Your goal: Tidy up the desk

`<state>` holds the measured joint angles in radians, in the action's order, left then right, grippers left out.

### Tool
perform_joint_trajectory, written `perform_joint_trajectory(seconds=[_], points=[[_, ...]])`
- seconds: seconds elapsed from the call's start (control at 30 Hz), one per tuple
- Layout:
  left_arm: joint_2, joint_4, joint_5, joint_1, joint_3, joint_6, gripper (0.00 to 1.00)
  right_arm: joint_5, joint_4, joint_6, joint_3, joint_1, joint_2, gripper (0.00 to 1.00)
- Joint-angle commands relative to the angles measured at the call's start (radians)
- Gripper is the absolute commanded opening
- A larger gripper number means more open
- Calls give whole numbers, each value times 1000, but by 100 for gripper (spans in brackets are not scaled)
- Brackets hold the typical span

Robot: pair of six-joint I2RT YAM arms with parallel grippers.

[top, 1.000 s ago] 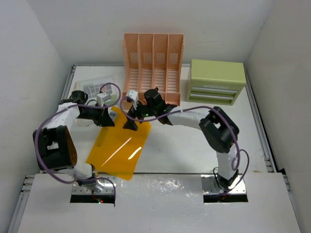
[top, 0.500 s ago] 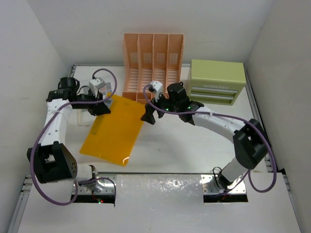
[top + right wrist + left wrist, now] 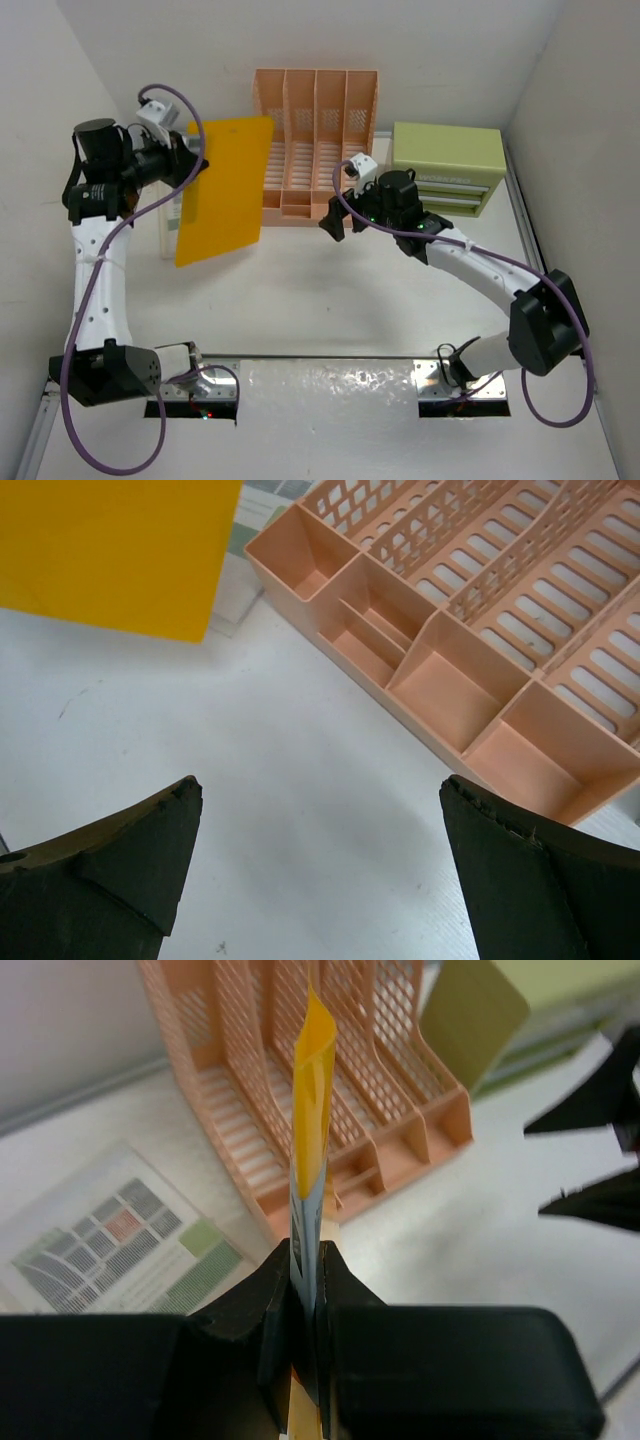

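A yellow-orange folder [image 3: 222, 185] hangs upright above the white desk [image 3: 330, 300], left of the peach file rack [image 3: 315, 140]. My left gripper [image 3: 190, 160] is shut on the folder's left edge. In the left wrist view the folder [image 3: 312, 1100] rises edge-on from between the closed fingers of that gripper [image 3: 305, 1260], with the rack [image 3: 380, 1090] behind it. My right gripper [image 3: 332, 215] hovers open in front of the rack, apart from the folder. Bare desk [image 3: 300, 780] shows between the wide-spread fingers of the right gripper [image 3: 320, 790].
A green drawer box [image 3: 445, 165] stands at the back right beside the rack. A printed sheet [image 3: 120, 1230] lies on the desk at the back left, below the raised folder. White walls enclose the desk on three sides. The rack's front compartments [image 3: 440, 695] are empty.
The left arm has lifted the folder off the desk and swung it upright toward the back left. The right gripper has drawn away to the right, in front of the rack.
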<state>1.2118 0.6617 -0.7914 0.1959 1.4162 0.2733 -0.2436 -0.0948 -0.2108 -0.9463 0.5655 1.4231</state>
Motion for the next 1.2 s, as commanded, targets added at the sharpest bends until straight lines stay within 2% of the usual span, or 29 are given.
perform_joint_trajectory(seconds=[0.0,0.2,0.37,0.7,0.97,1.17], points=[[-46,-243,87,-7,73,-233,0,52,-14,-9,-8,2,-38,99],[-46,-462,181,-38,78,-436,0,75,-6,-16,-12,2,-44,99],[11,-580,299,-93,105,-488,0,99,10,-13,-25,2,-38,99],[83,-645,630,-242,162,-350,0,145,30,-53,-69,2,-9,99],[182,-795,667,-279,171,-359,0,170,58,-79,-101,2,-6,99],[238,-872,728,-282,153,-303,0,217,81,-76,-82,2,-36,99]])
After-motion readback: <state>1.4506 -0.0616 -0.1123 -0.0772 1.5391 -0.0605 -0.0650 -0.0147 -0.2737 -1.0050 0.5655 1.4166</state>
